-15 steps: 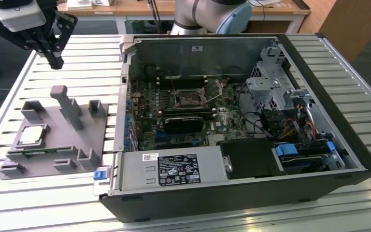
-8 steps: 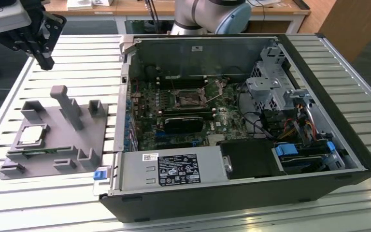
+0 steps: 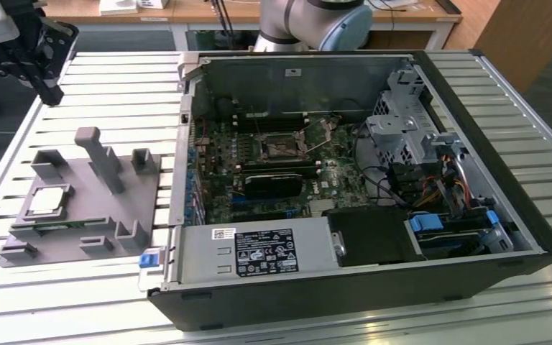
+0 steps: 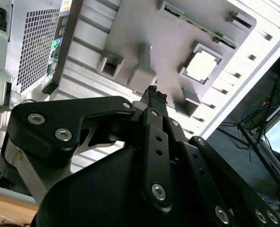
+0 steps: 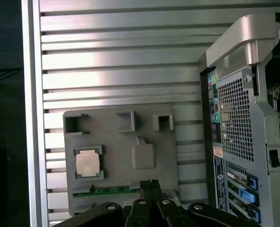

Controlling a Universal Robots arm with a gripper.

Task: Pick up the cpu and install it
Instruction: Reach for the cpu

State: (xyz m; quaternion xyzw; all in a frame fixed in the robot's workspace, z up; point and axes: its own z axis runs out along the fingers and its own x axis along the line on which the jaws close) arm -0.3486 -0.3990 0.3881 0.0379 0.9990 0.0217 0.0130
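Note:
The cpu [image 3: 48,201] is a small silver square chip lying flat in a pocket of the grey fixture plate [image 3: 94,215], at the exterior view's left. Both wrist views look down on the cpu [image 5: 89,163] [image 4: 201,65] in its pocket. My gripper [image 3: 49,92] hangs well above the table beyond the plate's far edge, apart from the chip. Its black fingers are pressed together with nothing between them, seen in the first wrist view [image 5: 150,182] and the second wrist view [image 4: 155,94]. The dark square socket [image 3: 281,149] sits on the motherboard inside the open computer case.
The open computer case [image 3: 353,287] lies on the slatted aluminium table [image 3: 113,79], to the exterior view's right of the plate. A tall grey post [image 3: 98,154] and several low blocks rise from the plate. A black heatsink block [image 3: 274,183] sits near the socket.

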